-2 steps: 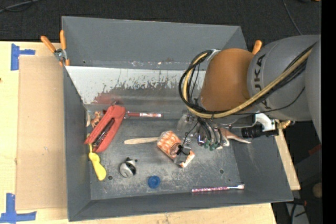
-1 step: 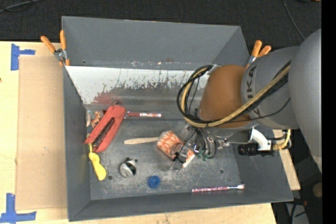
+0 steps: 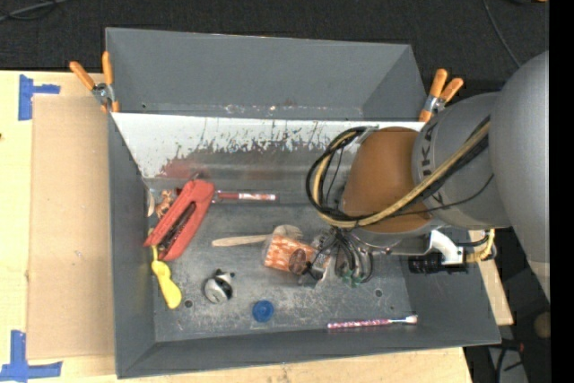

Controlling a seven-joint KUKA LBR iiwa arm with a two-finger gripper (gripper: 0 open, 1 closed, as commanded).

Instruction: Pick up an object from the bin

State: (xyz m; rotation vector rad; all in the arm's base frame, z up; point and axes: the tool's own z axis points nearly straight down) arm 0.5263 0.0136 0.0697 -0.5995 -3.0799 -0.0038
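My gripper (image 3: 321,265) is low over the bin floor, right of the middle, under the arm's orange cover. Its tip sits against the right edge of a crumpled copper-orange foil packet (image 3: 284,251). I cannot tell whether it holds the packet. A pale wooden stick (image 3: 240,239) lies flat just left of the packet, pointing at it. A small blue cap (image 3: 262,310) rests on the floor in front of the packet. A thin pink-and-red rod (image 3: 369,323) lies along the front wall, below the gripper.
At the left lie a red hinged tool (image 3: 182,215), a yellow piece (image 3: 166,282) below it and a silver round knob (image 3: 217,287). A thin red pen (image 3: 244,196) lies near the back. The arm and its cables cover the bin's right side.
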